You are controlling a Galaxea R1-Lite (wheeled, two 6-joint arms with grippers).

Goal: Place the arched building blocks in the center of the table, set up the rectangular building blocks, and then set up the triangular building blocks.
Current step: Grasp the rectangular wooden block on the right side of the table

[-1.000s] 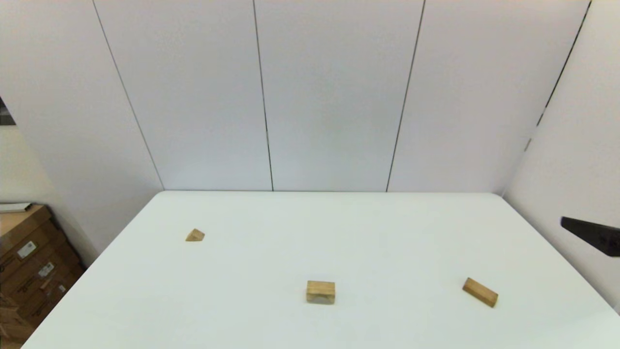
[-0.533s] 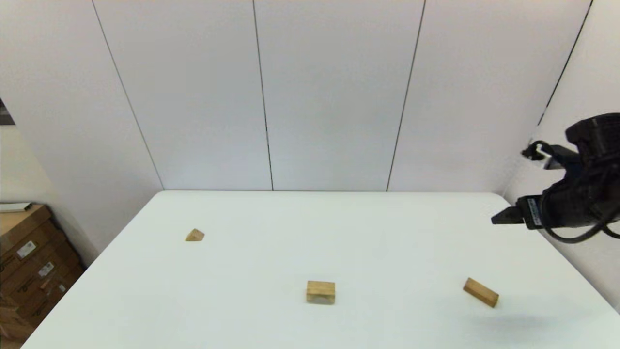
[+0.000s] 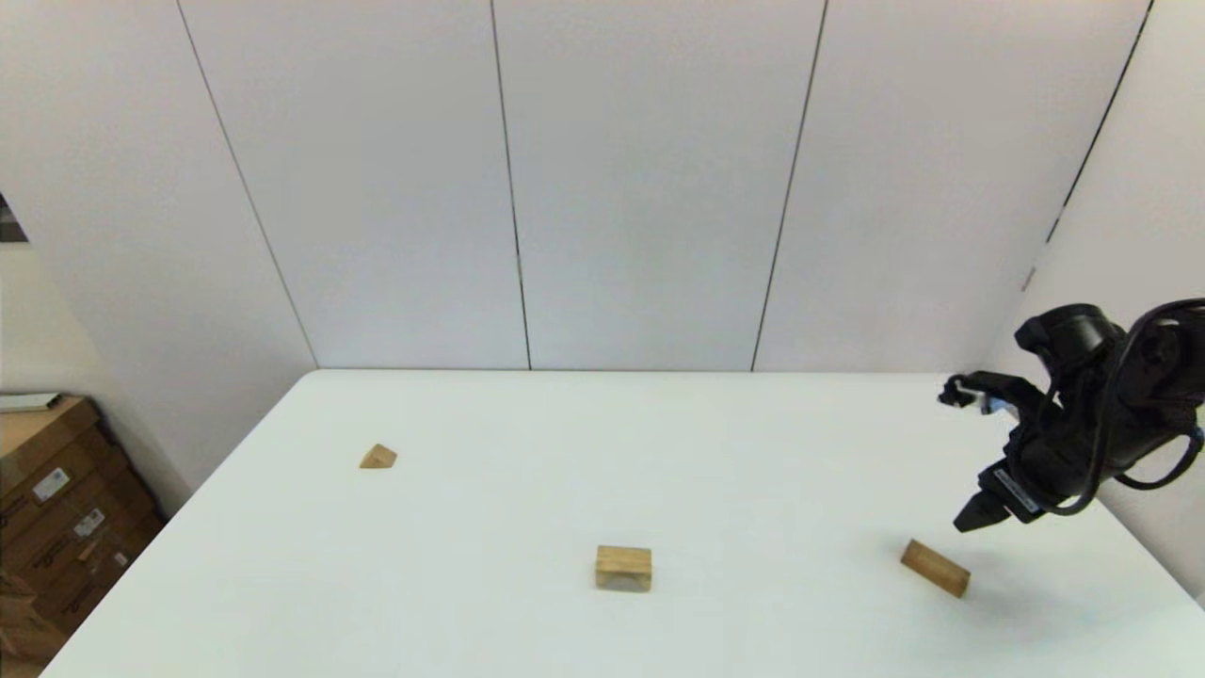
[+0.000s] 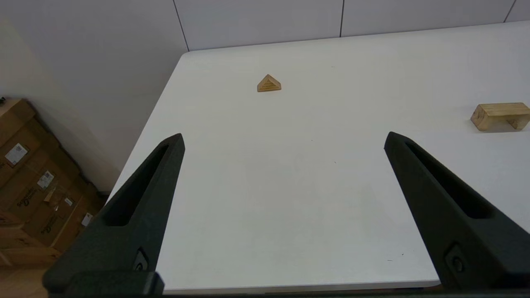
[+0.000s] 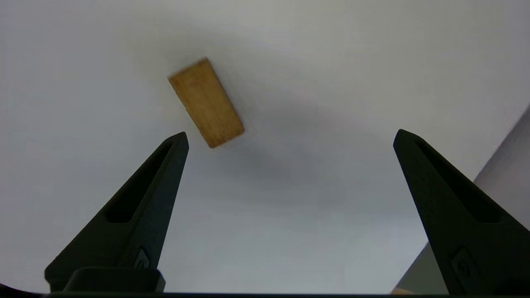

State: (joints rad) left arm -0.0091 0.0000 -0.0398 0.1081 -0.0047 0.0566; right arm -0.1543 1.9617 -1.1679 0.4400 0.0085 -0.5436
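Head view: white table [image 3: 527, 452] w/ three wooden blocks lying apart from each other. Triangular block [image 3: 378, 457] sits toward the table's left edge, farther back than the other two. Arched block [image 3: 623, 568] is near the front edge, about mid-width, notch side facing down. Rectangular block [image 3: 934, 568] lies flat near the front right part of the table, turned diagonal to the edges. Right gripper [image 3: 974, 518] hangs above the table close to the right edge, tips pointing down, just beside and above the rect block, not touching it; arm's shadow falls on the tabletop next to the block. Finger spread can't be read from this angle. Cardboard boxes [image 3: 56, 508] stacked on the floor off the table's left side. Left wrist view: left gripper [image 4: 283, 138] is back at the table's front edge, fingers [image 4: 140, 203] wide apart, holding nothing. Triangular block [image 4: 269, 83] ahead of it toward the far left corner, arched block [image 4: 500, 116] off to the side, notch down, both well apart from the fingers. Boxes [image 4: 29, 182] visible beside the table. Right wrist view: right gripper [image 5: 290, 136] fingers [image 5: 143, 198] spread wide, empty, above bare tabletop [image 5: 331, 82]. Rect block [image 5: 205, 102] lies flat just beyond one fingertip, angled, not between the fingers and no contact.
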